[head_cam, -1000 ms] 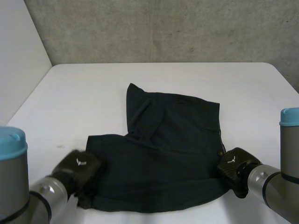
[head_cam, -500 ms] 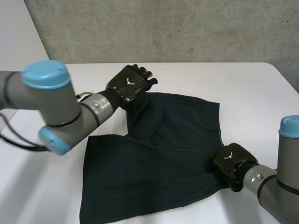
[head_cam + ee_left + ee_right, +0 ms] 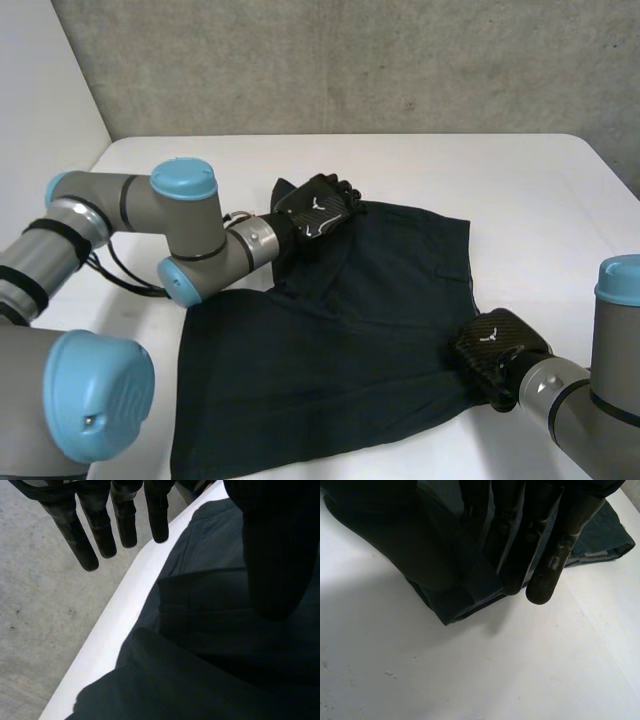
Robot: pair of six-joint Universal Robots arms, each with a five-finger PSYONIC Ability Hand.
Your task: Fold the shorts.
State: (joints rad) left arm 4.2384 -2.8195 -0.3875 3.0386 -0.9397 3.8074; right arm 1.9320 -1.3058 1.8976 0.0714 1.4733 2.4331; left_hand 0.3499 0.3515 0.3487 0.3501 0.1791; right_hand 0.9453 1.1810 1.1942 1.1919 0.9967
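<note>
Toward the middle of the table, a little left of centre, the left hand [image 3: 318,208] hangs over the far left corner of the shorts [image 3: 340,340]. In its wrist view the fingers [image 3: 82,540] are straight and spread. The thumb [image 3: 275,555] stands well apart from them, and nothing is held between. The dark cloth lies beneath the palm, its edge running along the white table [image 3: 520,180] just past the fingertips. The left arm [image 3: 180,230] bends in from the table's left side, its light-blue caps above the bare tabletop beside the shorts.

Near the table's right front corner, the right hand [image 3: 495,355] sits at the right edge of the shorts, low on the cloth. In its wrist view the fingers [image 3: 555,555] lie straight over a folded corner of the fabric. The thumb is on the other side, so the cloth is pinched between them. The right arm [image 3: 600,400] comes in from the near right.

The dark shorts lie spread flat across the middle of the table. Their wider part reaches toward the near edge and a narrower part points toward the far edge. A concrete wall [image 3: 350,60] stands behind the table.
</note>
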